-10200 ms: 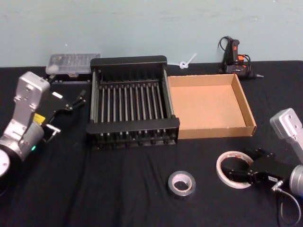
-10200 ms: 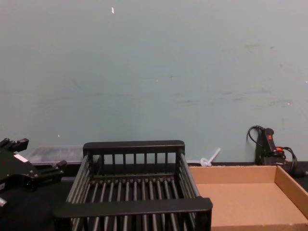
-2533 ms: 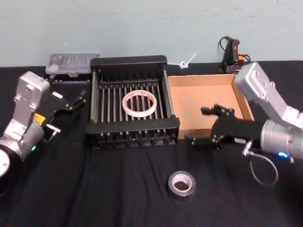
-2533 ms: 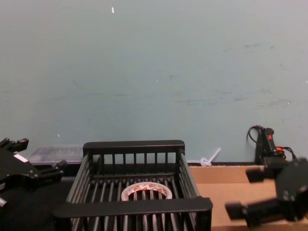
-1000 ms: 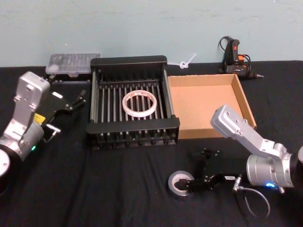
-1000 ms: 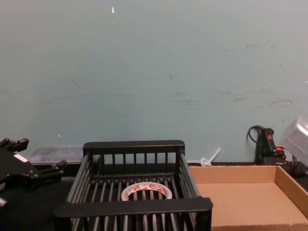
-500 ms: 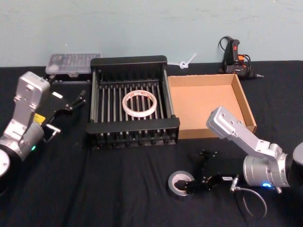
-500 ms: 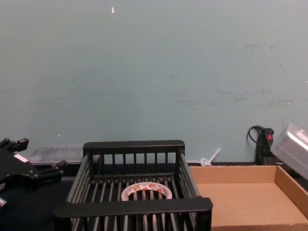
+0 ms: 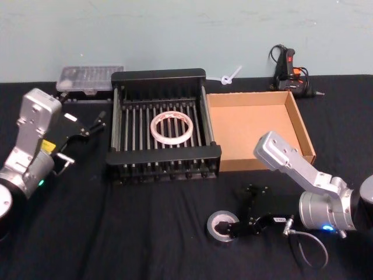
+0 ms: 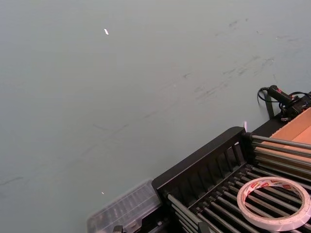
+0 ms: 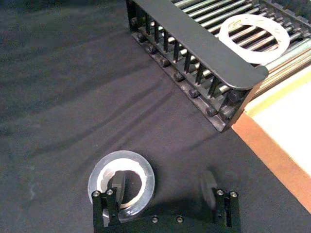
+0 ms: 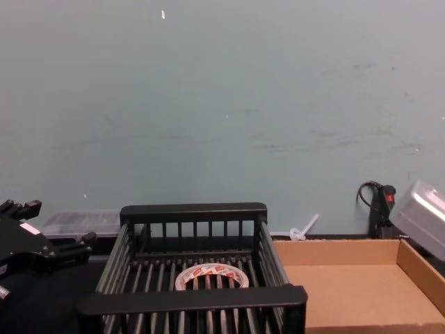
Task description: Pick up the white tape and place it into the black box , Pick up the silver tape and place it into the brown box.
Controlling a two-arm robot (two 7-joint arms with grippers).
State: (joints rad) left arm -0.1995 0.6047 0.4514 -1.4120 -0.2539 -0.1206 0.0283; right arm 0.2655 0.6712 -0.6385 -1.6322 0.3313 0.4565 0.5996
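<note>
1. Silver tape (image 9: 224,226), the dark grey roll with a dull inner ring, lies flat on the black-clothed bench (image 9: 145,233), near the front and well apart from both boxes.
2. My right claw (image 11: 165,187) is low over it, spread wide and gripping nothing: one finger sits inside the ring, the other outside on the cloth.
3. The whitish tape roll with red print (image 9: 172,128) already lies in the black slatted plastic crate (image 9: 163,157).
4. The shallow brown cardboard box (image 9: 303,137), beside the crate, holds nothing.
5. My left claw (image 9: 87,125) is parked by the crate's left side, open.
6. Risk, as I judge it: pinching one wall of the roll lets it tilt or slip, or drags the cloth.
</note>
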